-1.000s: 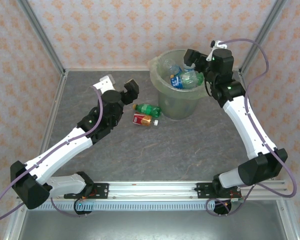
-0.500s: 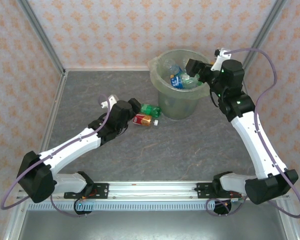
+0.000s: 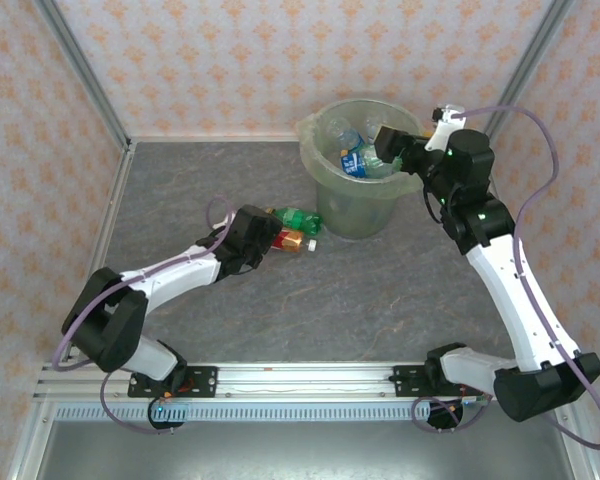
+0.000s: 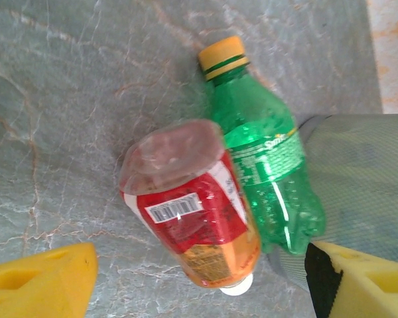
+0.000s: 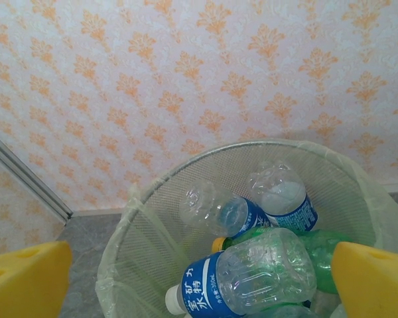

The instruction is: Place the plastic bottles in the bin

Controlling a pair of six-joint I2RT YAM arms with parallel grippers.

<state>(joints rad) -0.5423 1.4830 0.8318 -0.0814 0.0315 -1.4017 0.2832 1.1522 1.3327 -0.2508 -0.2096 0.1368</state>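
Spread wide and clasping nothing: the left fingers [image 4: 43,281], low over the grey surface [image 4: 66,99], one yellow pad on either side of a lying pair. Between the pads, the red-labelled bottle [image 4: 189,222]: lies on its side, crushed, white cap away from the wrist camera, leans against the green bottle [image 4: 268,165]. Beside it, that green bottle: points its yellow cap away from the bin, rests with its base just beside the foot of the bin [image 3: 360,212] (whether touching the wall, cannot tell). Released and empty too: the right fingers [image 5: 26,278], above the bin's mouth. Down inside, within the liner bag [image 5: 378,192] folded over the rim: several clear blue-labelled bottles [image 5: 242,281] plus a second green bottle [image 5: 322,255], heaped together.
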